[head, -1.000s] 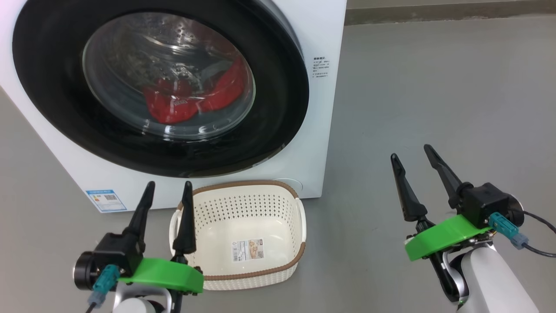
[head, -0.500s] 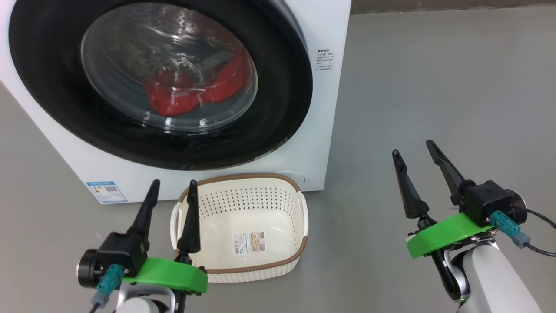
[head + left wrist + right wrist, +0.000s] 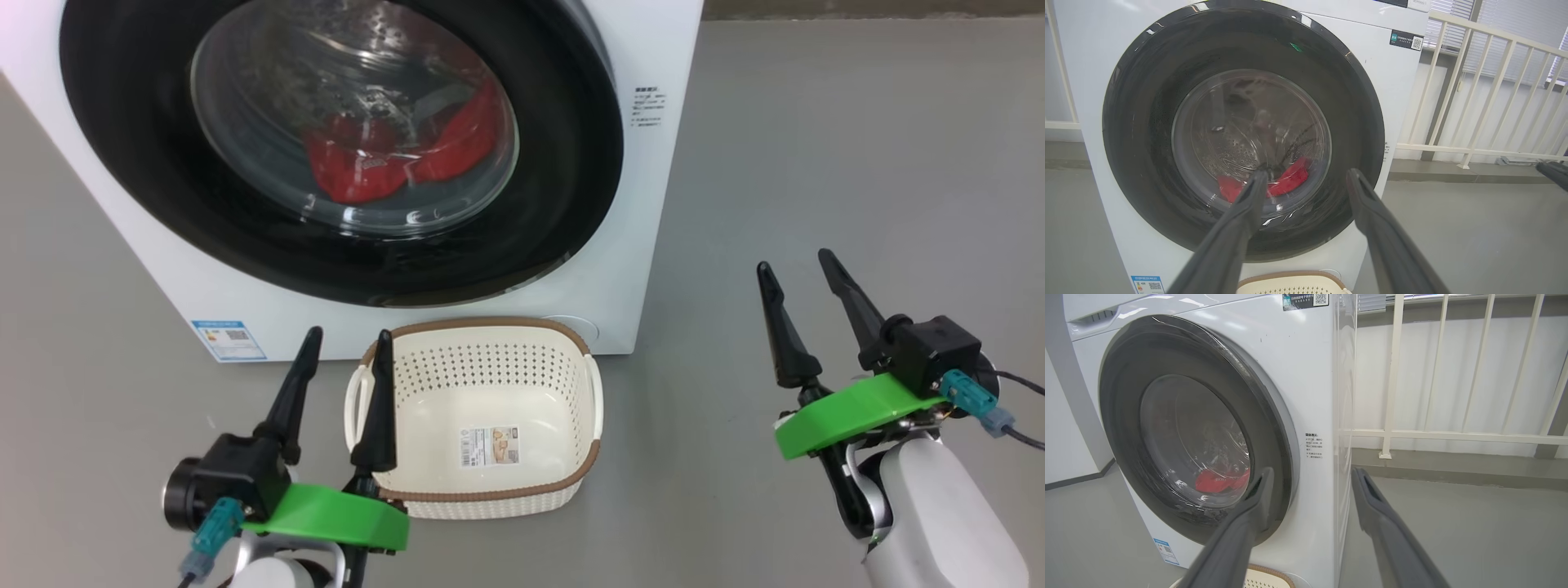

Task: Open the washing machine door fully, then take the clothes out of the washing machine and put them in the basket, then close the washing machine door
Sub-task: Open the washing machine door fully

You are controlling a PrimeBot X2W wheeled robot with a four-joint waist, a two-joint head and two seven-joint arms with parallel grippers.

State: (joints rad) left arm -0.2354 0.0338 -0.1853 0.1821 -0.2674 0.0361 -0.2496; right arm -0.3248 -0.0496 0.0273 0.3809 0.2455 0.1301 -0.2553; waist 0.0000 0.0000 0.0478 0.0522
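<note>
Left claw (image 3: 349, 332) near the basket (image 3: 490, 323) and right claw (image 3: 793, 260) well apart from it both gape wide, empty.

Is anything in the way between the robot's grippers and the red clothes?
Yes. The washing machine door covers the opening, so it stands between the clothes inside and the left gripper and right gripper, both open and apart from it. Nothing visible blocks the basket on the floor below.
</note>
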